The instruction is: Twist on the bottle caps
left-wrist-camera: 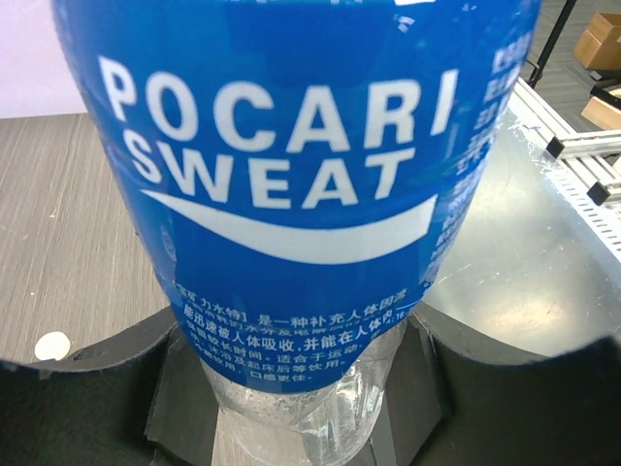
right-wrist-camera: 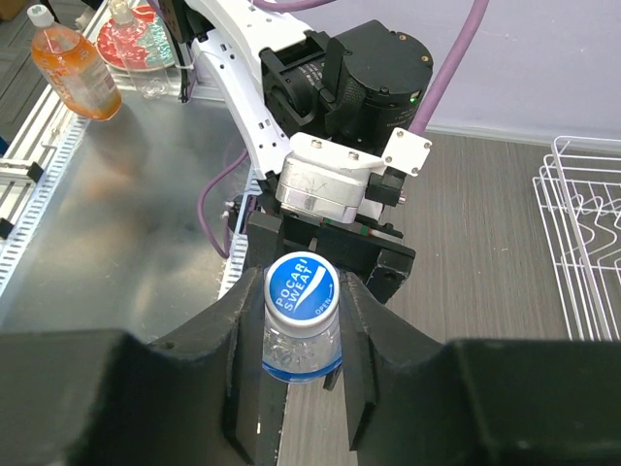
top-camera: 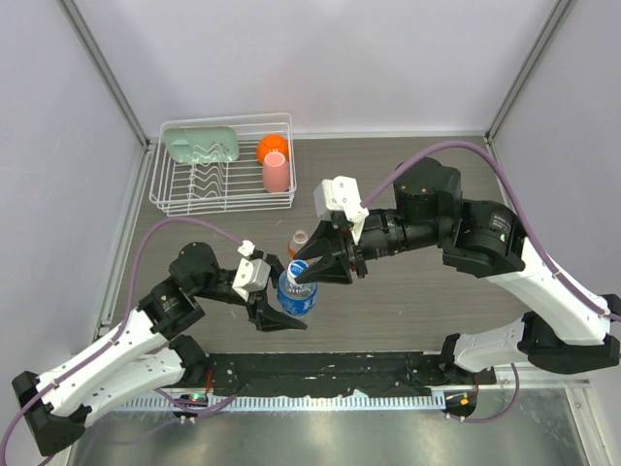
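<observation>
I am pinching the cap on its neck with my right gripper and clamping the blue-label bottle in my left gripper. The orange bottle is standing at twelve o'clock. Risk: a tilted cap cross-threading, or the bottle slipping round.

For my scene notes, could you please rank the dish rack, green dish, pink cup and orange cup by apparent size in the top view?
1. dish rack
2. green dish
3. pink cup
4. orange cup; it looks partly hidden by the pink cup, so these two are unsure.
</observation>
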### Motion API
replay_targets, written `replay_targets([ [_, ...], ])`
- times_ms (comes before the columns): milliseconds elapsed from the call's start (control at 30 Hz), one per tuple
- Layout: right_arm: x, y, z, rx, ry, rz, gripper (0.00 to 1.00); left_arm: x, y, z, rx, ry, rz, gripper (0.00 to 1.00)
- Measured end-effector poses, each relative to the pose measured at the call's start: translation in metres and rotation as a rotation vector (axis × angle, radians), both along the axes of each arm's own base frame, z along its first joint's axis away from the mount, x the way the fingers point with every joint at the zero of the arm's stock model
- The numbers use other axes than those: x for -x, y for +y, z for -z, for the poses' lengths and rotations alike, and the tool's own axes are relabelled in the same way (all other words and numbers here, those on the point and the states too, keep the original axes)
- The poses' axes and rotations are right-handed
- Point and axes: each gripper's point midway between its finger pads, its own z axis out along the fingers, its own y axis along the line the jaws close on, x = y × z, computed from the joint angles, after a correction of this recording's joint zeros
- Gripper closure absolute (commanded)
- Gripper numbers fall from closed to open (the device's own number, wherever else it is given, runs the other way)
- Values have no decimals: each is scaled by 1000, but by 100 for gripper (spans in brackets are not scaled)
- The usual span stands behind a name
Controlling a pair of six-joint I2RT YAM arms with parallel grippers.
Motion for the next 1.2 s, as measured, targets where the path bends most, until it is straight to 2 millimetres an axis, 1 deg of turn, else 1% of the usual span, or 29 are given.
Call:
replay_targets([
  [167, -1, 0, 0, 0, -2, 6, 78, -1, 0, 0, 1, -2, -9, 100],
  [267, -4, 1, 1, 4, -3, 20, 87, -4, -1, 0, 1, -3, -25, 100],
  [300, -5, 1, 1, 6, -4, 28, 91, -6, -1, 0, 1, -4, -37, 100],
  [400, -13, 2, 2, 14, -5, 68, 98, -16, -2, 0, 2, -11, -90, 100],
  [600, -40, 4, 6, 11, 2, 228, 99, -48, -2, 1, -2, -32, -265, 100],
  [767, -68, 4, 10, 4, 21, 393, 99, -79, 2, 5, -17, -53, -427, 100],
  [833, -77, 4, 12, 6, 38, 450, 99, -88, 4, 6, -23, -65, -475, 100],
  [1033, -101, 8, 22, 11, 137, 632, 99, -107, 12, 16, -51, -71, -583, 100],
  [1200, -110, 11, 30, 3, 238, 745, 99, -117, 19, 23, -80, -73, -646, 100],
])
